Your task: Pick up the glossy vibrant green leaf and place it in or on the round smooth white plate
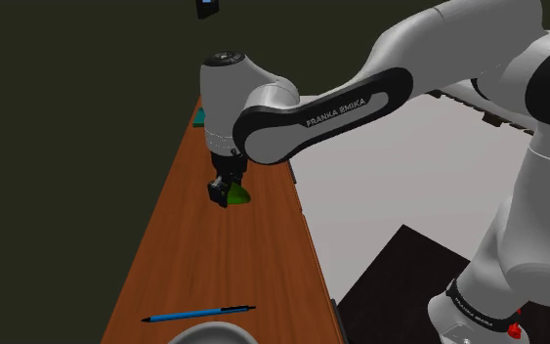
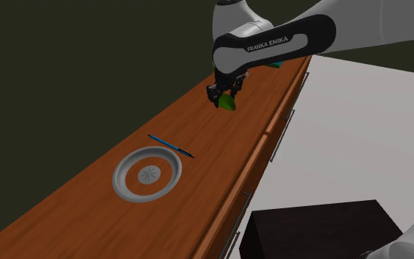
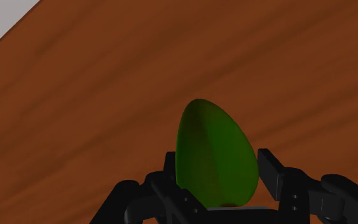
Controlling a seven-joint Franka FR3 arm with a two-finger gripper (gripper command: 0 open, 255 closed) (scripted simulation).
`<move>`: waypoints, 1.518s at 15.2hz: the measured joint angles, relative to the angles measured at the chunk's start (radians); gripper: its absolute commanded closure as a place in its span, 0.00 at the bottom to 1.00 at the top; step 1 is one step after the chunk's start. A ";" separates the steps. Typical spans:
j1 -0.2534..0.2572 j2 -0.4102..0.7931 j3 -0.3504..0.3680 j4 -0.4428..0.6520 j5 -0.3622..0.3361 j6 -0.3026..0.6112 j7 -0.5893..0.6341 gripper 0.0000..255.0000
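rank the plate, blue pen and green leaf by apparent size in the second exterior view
Largest: plate.
Then: blue pen, long but thin.
Smallest: green leaf, though it is farther from the camera, which shrinks it.

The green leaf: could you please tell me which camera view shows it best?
The wrist view: the green leaf stands large, clasped between the fingers over the wooden top. In the shoulder view a green sliver peeks out beside the gripper; in the second exterior view, a small green patch under it.
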 measured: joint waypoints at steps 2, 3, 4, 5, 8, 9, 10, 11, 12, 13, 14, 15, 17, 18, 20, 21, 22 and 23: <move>0.001 -0.006 0.002 0.017 0.005 -0.023 -0.004 1.00; 0.001 -0.006 0.002 0.030 0.007 -0.035 -0.007 1.00; 0.000 -0.010 0.003 0.037 0.009 -0.045 -0.011 1.00; 0.001 -0.010 0.003 0.051 0.011 -0.059 -0.012 1.00; 0.001 -0.018 0.005 0.080 0.018 -0.094 -0.021 1.00; 0.000 -0.023 0.005 0.088 0.021 -0.107 -0.025 1.00; 0.001 -0.024 0.006 0.099 0.022 -0.119 -0.027 1.00; 0.001 -0.024 0.006 0.115 0.024 -0.134 -0.030 1.00; 0.001 -0.027 0.007 0.126 0.026 -0.148 -0.033 1.00; 0.002 -0.028 0.008 0.137 0.027 -0.160 -0.034 1.00; 0.009 -0.032 0.013 0.137 0.027 -0.166 -0.023 1.00; 0.015 -0.041 0.018 0.129 0.029 -0.167 -0.011 1.00; 0.033 -0.062 0.032 0.109 0.034 -0.172 0.020 1.00; 0.042 -0.075 0.040 0.096 0.036 -0.174 0.037 1.00; 0.066 -0.094 0.060 0.073 0.038 -0.175 0.081 1.00; 0.077 -0.096 0.068 0.068 0.037 -0.176 0.101 1.00; 0.091 -0.099 0.079 0.069 0.036 -0.183 0.124 1.00; 0.105 -0.097 0.089 0.075 0.032 -0.192 0.149 1.00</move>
